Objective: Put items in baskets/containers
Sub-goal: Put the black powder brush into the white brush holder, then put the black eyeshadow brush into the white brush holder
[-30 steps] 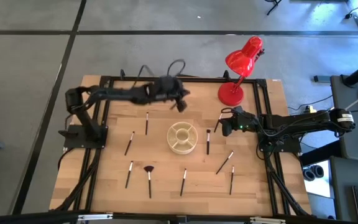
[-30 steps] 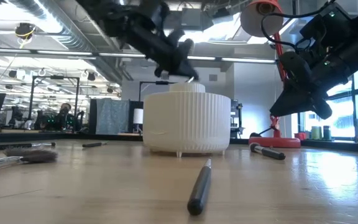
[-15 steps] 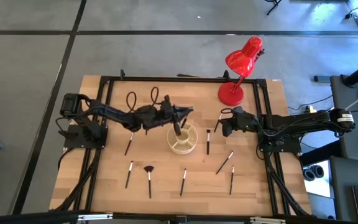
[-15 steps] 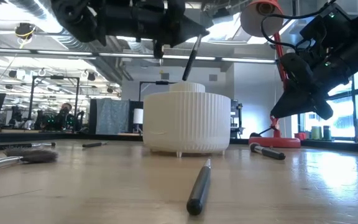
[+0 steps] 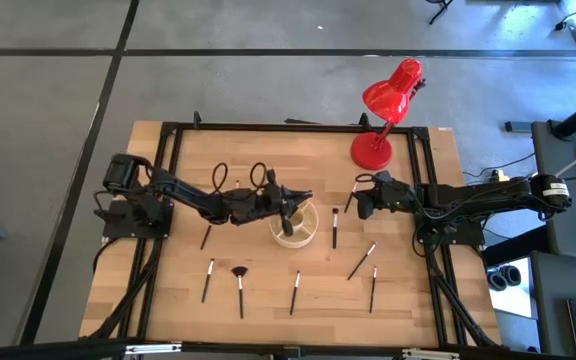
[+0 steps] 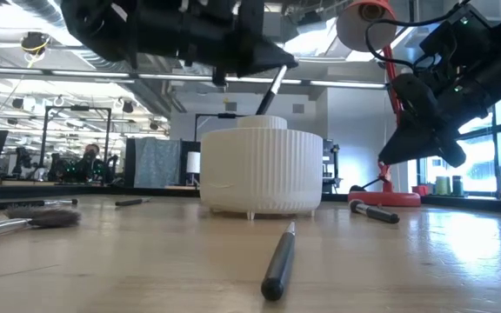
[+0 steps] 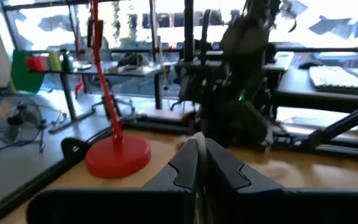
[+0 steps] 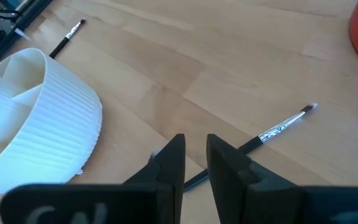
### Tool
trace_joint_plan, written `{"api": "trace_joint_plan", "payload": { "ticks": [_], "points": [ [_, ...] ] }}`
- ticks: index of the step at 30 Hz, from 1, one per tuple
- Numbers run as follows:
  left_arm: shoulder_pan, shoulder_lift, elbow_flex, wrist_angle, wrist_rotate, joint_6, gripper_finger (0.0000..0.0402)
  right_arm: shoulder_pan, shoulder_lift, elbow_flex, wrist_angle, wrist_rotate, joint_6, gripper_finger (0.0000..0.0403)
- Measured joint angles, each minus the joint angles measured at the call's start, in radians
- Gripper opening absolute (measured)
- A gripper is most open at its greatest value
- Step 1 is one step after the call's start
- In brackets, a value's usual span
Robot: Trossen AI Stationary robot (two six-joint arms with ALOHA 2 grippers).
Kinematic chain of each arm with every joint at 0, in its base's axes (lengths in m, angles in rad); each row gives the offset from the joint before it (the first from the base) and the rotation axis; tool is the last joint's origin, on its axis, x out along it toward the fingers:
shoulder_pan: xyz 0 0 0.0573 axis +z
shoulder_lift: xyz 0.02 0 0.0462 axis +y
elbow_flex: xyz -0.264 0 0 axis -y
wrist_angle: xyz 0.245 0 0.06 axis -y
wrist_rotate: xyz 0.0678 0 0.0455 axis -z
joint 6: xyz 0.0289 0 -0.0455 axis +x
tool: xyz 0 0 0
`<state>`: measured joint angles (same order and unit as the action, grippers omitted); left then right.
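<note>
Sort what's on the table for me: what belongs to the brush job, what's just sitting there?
Job:
- cream cup
- brush held over the cup by the left claw
- loose brushes on the table, e.g. the fan brush and the one nearest the right claw

Bystanders:
- red desk lamp

left arm swings in to the cup
the left gripper [image 5: 290, 199] has carried a brush [image 6: 270, 92] from behind the cup [image 5: 295, 221] to over it, tip dipping inside.
</note>
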<state>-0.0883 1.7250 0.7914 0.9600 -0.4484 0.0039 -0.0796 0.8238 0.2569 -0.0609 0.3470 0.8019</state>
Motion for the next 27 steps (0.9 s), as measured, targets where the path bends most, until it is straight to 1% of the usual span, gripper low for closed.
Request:
{"api": "trace_joint_plan", "payload": {
  "ticks": [3, 7, 11, 13, 17, 23, 25, 27],
  "points": [
    [0.0, 0.025, 0.0, 0.004, -0.008, -0.017, 0.0015, 0.0, 0.0, 0.0, 0.004, 0.0, 0.002, 0.0067],
    [-0.002, 0.026, 0.0, 0.009, -0.011, -0.017, 0.0015, 0.005, 0.0, 0.0, 0.019, 0.012, 0.012, 0.0067],
    [-0.002, 0.02, 0.0, 0.01, -0.012, -0.015, 0.0017, 0.021, 0.0, 0.0, 0.026, 0.078, 0.053, 0.0067],
    [-0.002, 0.02, 0.0, 0.005, -0.012, -0.007, 0.0026, 0.022, 0.0, 0.0, 0.026, 0.107, 0.07, 0.0067],
    [-0.002, 0.02, 0.0, -0.029, -0.011, -0.015, 0.006, 0.022, 0.0, 0.0, 0.026, 0.105, 0.087, 0.0067],
    [-0.002, -0.007, 0.0, -0.122, -0.027, -0.016, 0.0129, 0.018, 0.0, 0.001, 0.021, 0.043, 0.133, 0.0067],
    [-0.002, -0.024, 0.001, -0.142, -0.035, 0.006, 0.0147, 0.017, 0.007, 0.015, -0.015, 0.043, 0.151, 0.0067],
    [-0.001, -0.057, 0.003, -0.171, -0.061, 0.048, 0.0161, 0.017, 0.02, 0.049, -0.086, 0.05, 0.172, 0.0067]
  ]
}}
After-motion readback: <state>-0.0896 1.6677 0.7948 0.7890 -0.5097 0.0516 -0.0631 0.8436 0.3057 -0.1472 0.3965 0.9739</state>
